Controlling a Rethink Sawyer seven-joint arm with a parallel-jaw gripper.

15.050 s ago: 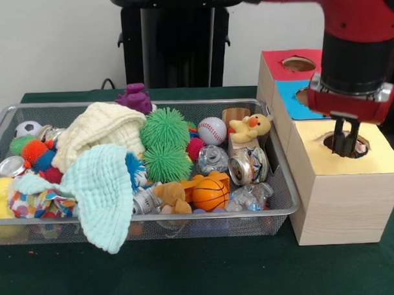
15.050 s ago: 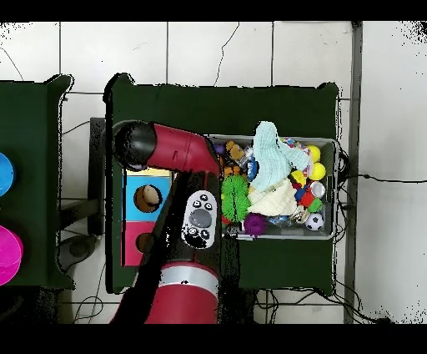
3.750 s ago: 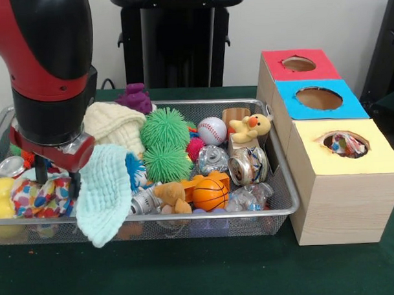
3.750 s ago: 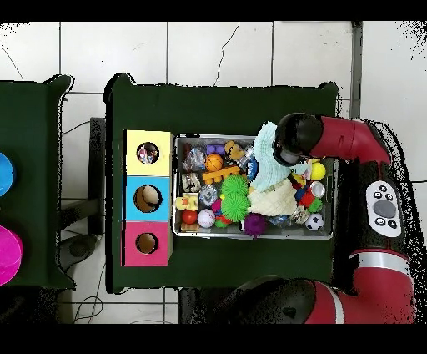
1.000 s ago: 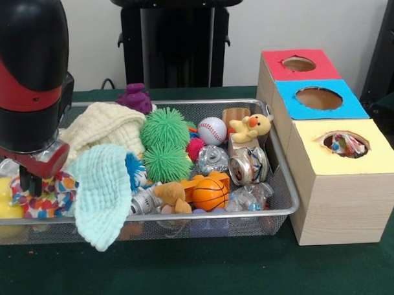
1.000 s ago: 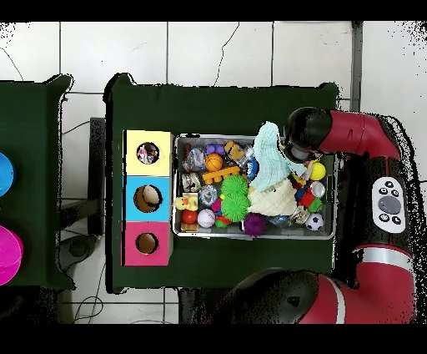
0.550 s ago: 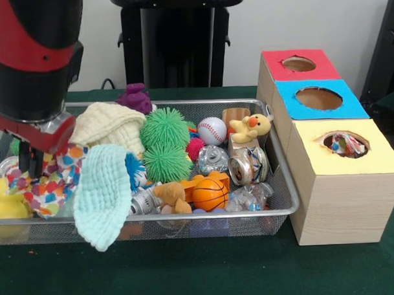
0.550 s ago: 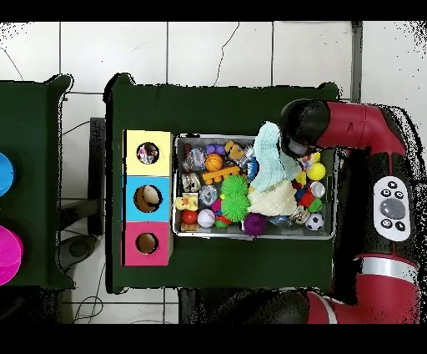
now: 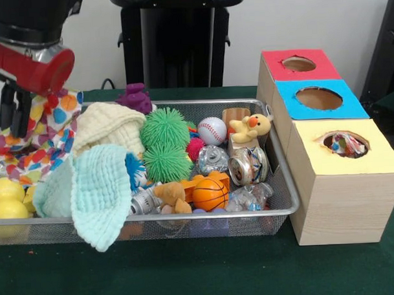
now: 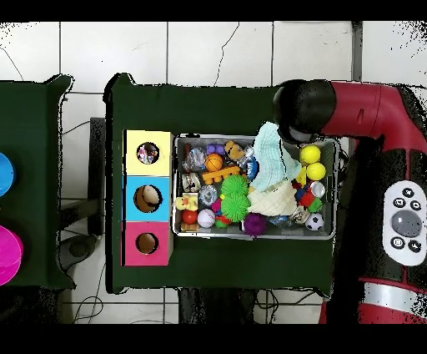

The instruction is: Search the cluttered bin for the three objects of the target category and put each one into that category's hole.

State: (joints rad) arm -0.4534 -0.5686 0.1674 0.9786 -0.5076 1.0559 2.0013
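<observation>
My gripper (image 9: 16,118) is at the far left of the front view, raised above the left end of the wire mesh bin (image 9: 186,216). It is shut on a white cloth with red, blue, yellow and pink patches (image 9: 40,137), which hangs from it above the bin's contents. In the overhead view the arm's head (image 10: 300,113) hides the gripper and that cloth over the bin (image 10: 250,237). The hole (image 9: 344,144) in the yellow-topped box shows another printed cloth inside; the hole also shows in the overhead view (image 10: 148,153).
A mint waffle cloth (image 9: 95,193) hangs over the bin's front rim; a cream one (image 9: 109,124) lies behind it. Yellow balls (image 9: 8,199), green spiky balls (image 9: 164,145), cans and toys fill the bin. Blue-topped (image 9: 319,98) and red-topped (image 9: 299,63) holes stand behind the yellow one.
The gripper has risen from the bin's left end, lifting the printed cloth with it. The yellow balls beneath now show.
</observation>
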